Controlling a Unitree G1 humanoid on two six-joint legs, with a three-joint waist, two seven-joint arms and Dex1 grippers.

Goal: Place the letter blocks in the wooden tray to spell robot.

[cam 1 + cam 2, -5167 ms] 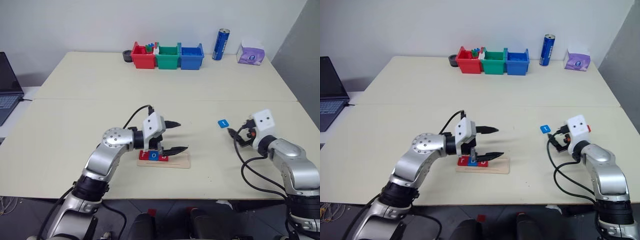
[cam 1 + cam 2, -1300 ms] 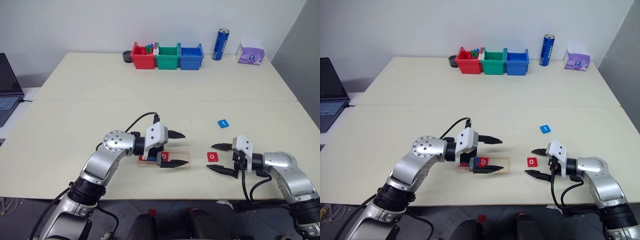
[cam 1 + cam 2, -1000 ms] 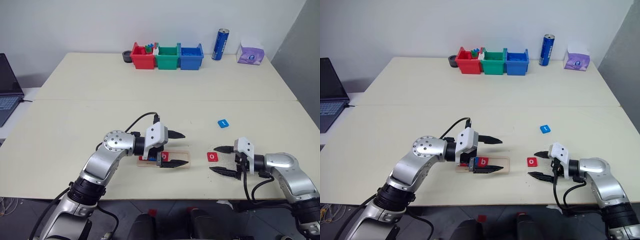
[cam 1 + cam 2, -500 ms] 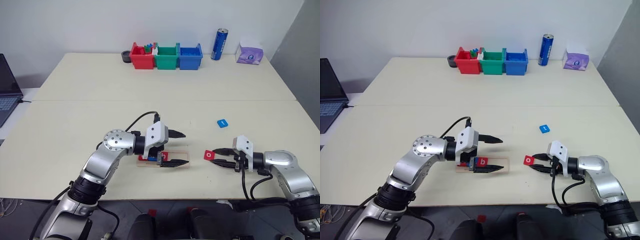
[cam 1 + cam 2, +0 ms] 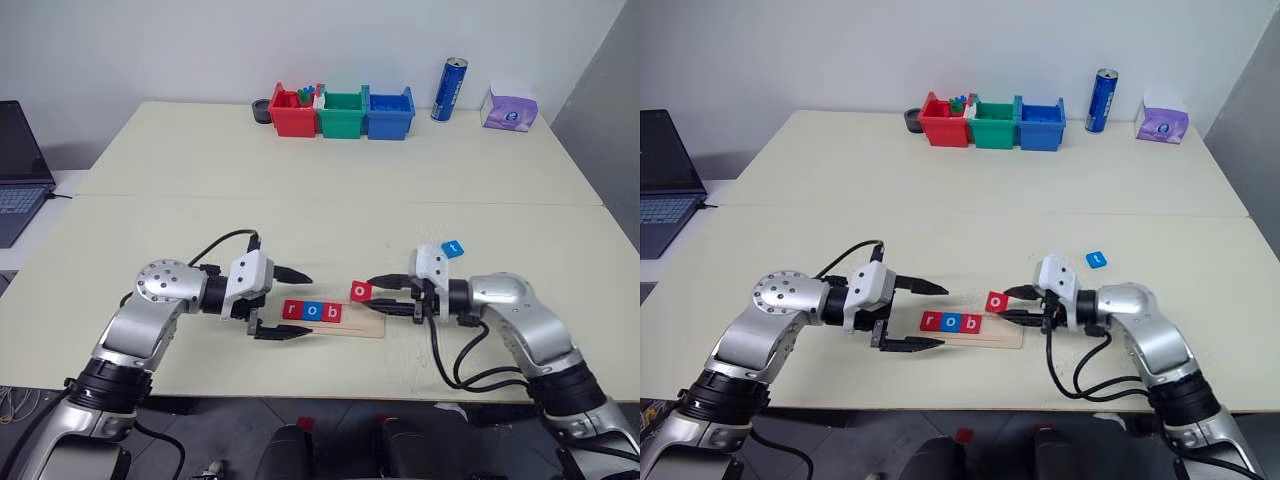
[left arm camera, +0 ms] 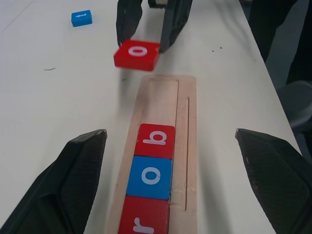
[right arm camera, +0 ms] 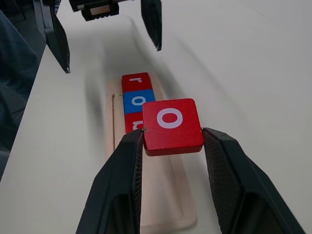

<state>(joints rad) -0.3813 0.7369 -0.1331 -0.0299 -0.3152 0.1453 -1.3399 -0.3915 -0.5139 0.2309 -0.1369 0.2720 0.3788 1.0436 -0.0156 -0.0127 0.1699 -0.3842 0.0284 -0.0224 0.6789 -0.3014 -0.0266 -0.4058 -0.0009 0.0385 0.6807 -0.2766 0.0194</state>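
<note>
red o block (image 7: 170,125) pinched by right gripper (image 5: 382,296) (seemingly above tray (image 5: 362,326)); left gripper (image 5: 296,304) spread, empty.

Laptop (image 5: 18,165) cut by frame edge

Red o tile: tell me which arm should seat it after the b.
Right. The right gripper already grips the red o tile above the wooden tray's empty end; the left gripper stands open at the other end.

Left arm bent inward, pincer (image 5: 284,302) level, pointing right, fingers spread wide and holding nothing. Right arm bent inward, pincer (image 5: 378,295) pointing left toward the other, fingers (image 7: 233,180) pressed on opposite edges of a red block (image 7: 171,125), lifted clear.
</note>
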